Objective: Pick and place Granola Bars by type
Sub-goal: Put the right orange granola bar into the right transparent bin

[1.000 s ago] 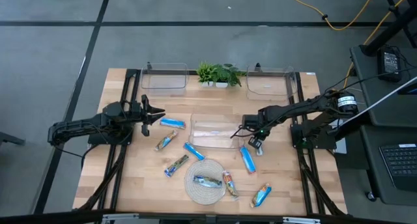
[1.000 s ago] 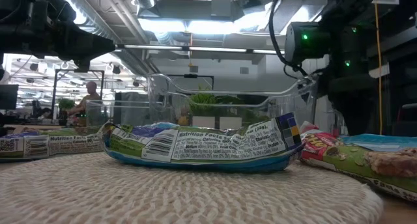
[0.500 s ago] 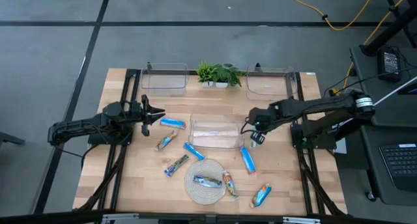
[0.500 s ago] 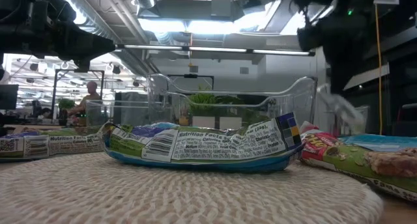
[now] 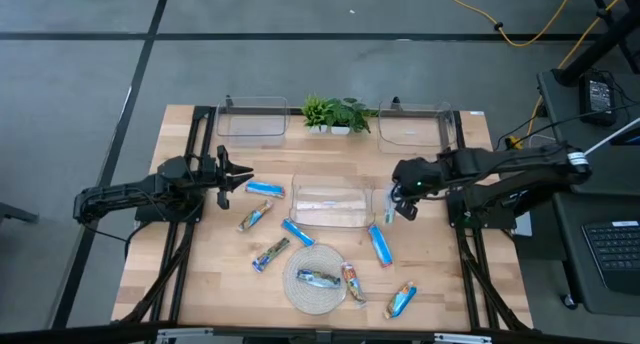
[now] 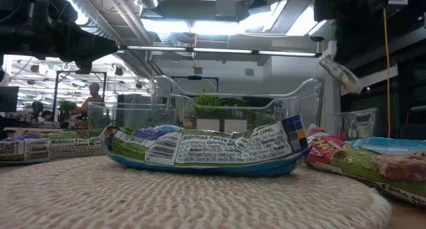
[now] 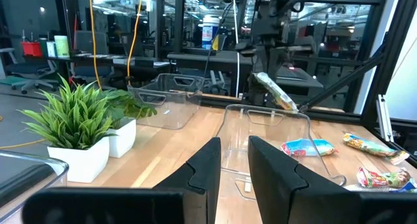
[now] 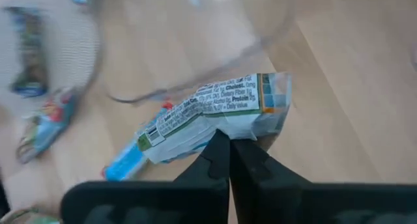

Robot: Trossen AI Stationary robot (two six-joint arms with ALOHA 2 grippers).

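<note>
One granola bar (image 8: 212, 116) is pinched by its wrapper edge between the closed fingers of the right end effector (image 5: 397, 199), held in the air just right of the middle clear bin (image 5: 330, 206); in the low view it hangs tilted at the upper right (image 6: 338, 72). The other bars (image 5: 381, 246) lie scattered on the wooden surface (image 5: 200, 274), one of them on the round woven mat (image 5: 298, 289) at the near edge and another just beside the mat. The left end effector (image 5: 238, 175) hovers at the left with its fingers spread, near a blue bar (image 5: 264, 190). Two more bins (image 5: 252, 119) flank a small plant (image 5: 335, 113) at the far edge.
</note>
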